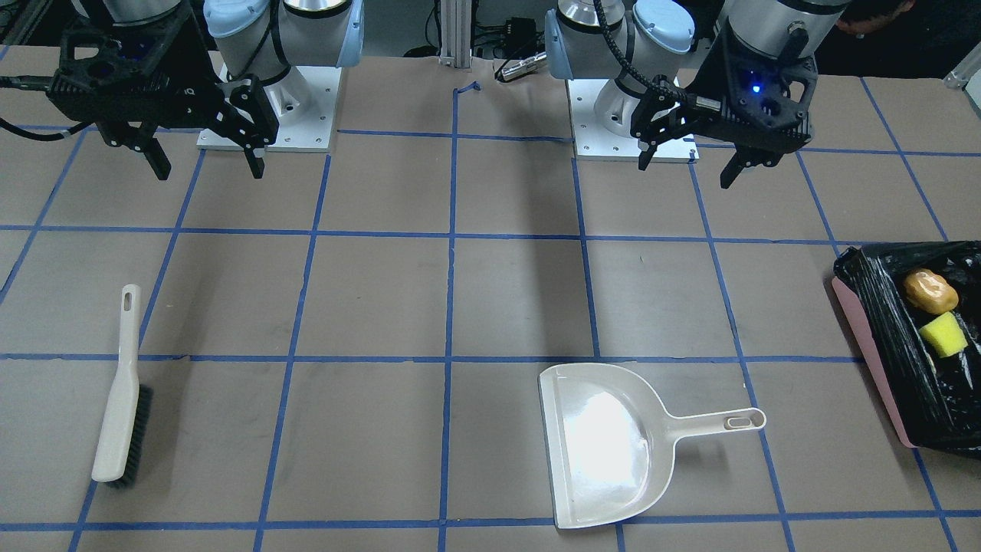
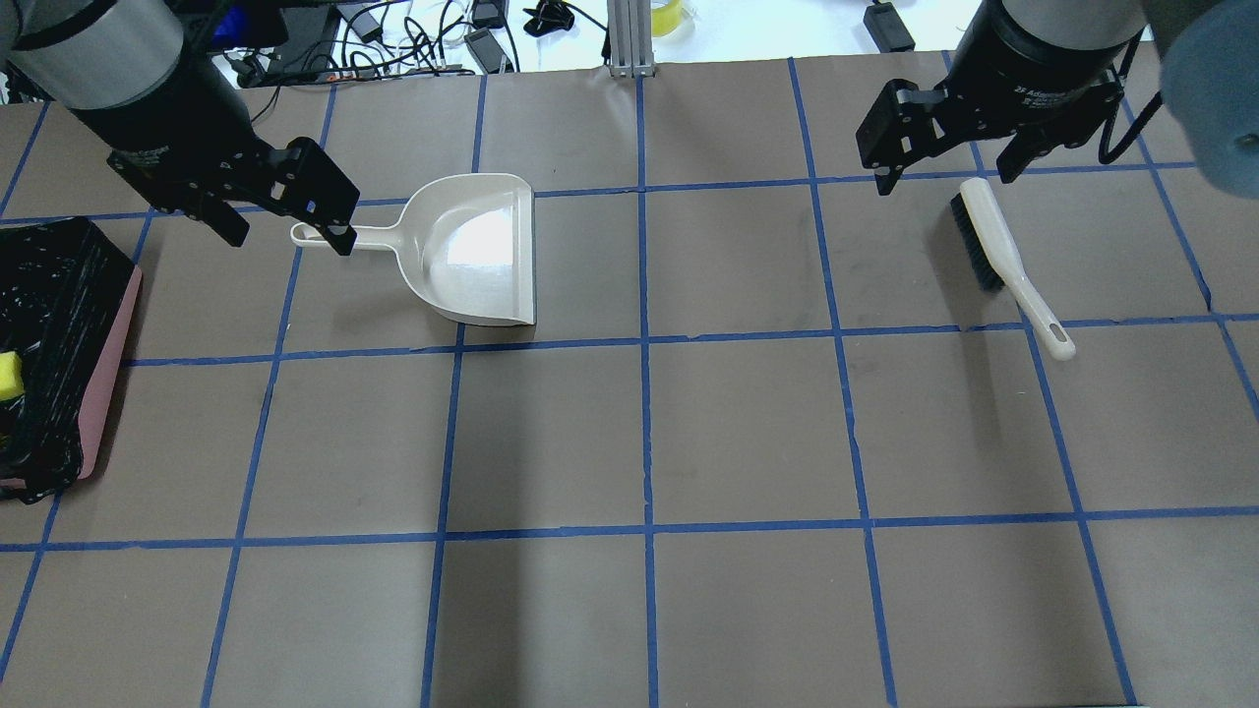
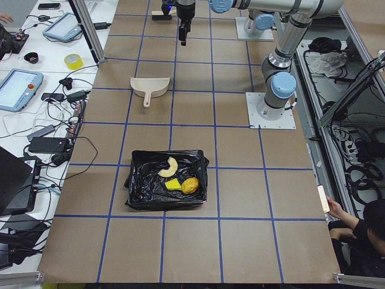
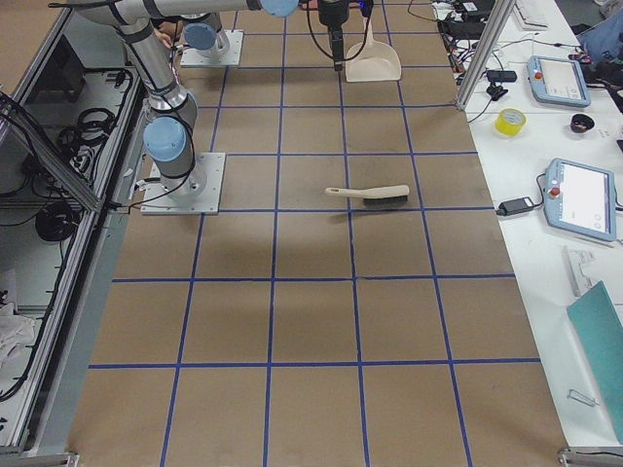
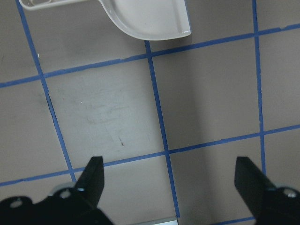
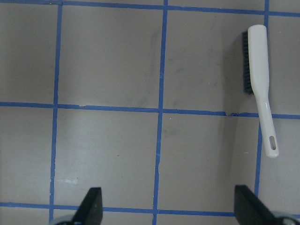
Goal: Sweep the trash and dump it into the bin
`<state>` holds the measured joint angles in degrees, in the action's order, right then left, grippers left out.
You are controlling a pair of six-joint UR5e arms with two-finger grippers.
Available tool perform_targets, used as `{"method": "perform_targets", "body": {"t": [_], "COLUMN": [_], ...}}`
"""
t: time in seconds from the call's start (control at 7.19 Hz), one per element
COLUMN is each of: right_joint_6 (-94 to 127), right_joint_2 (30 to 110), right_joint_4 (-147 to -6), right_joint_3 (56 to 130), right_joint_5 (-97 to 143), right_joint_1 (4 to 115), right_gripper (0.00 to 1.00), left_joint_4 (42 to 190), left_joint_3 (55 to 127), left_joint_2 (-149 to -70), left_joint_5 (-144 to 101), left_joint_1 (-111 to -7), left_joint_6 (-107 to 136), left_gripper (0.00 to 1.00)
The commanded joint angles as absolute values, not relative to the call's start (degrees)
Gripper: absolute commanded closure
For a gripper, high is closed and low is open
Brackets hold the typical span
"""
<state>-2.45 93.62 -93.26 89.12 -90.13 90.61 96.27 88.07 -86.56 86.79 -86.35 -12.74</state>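
Brown taped desk (image 2: 639,442); trash (image 3: 180,177) sits inside the bin (image 1: 867,345) at the robot's left end: roll (image 1: 930,291), sponge (image 1: 943,334), croissant (image 3: 169,167). It looks light, soft and squashy, so pinch gently mid-body. Dustpan (image 1: 605,445) and brush (image 1: 123,399) lie flat, well apart. Left tool (image 1: 686,172) and right tool (image 1: 209,172) hang wide open, empty.

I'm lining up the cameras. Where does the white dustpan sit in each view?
Front-facing: dustpan lower centre, handle right.
Overhead: dustpan upper left, handle left.
Exterior left: dustpan upper left-centre.
Exterior right: dustpan top centre.
Left wrist: dustpan top edge, cropped.
Right wrist: not in it.
Shared landmark: blue tape grid.
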Motion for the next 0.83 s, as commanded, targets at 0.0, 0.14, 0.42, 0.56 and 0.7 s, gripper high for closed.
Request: {"method": "perform_targets", "body": {"t": [0.0,0.14,0.42,0.56,0.7], "right_joint_6": [-2.5,-2.5,-2.6,-2.6,-2.6], "right_joint_2": [93.7,93.7,93.6,93.7,93.7], "right_joint_4": [-93.2,-93.2,-93.1,-92.9,-92.8], "right_joint_3": [89.1,89.2,89.2,89.1,89.1], "right_joint_5": [-90.3,-90.3,-90.3,-90.3,-90.3], "right_joint_1": [90.4,90.4,90.4,90.5,90.4], "right_gripper": [0.00,0.00,0.00,0.00,0.00], "left_joint_4": [97.4,96.8,96.6,96.7,96.6], "left_joint_3": [88.9,89.3,89.4,89.4,89.4], "left_joint_2": [-86.0,-85.9,-85.8,-85.7,-85.7], "left_joint_5": [86.9,86.7,86.7,86.8,86.7], "left_joint_1": [-86.0,-86.0,-86.0,-86.1,-86.0], "left_joint_6": [-11.4,-11.6,-11.6,-11.6,-11.7], "left_gripper": [0.00,0.00,0.00,0.00,0.00]}}
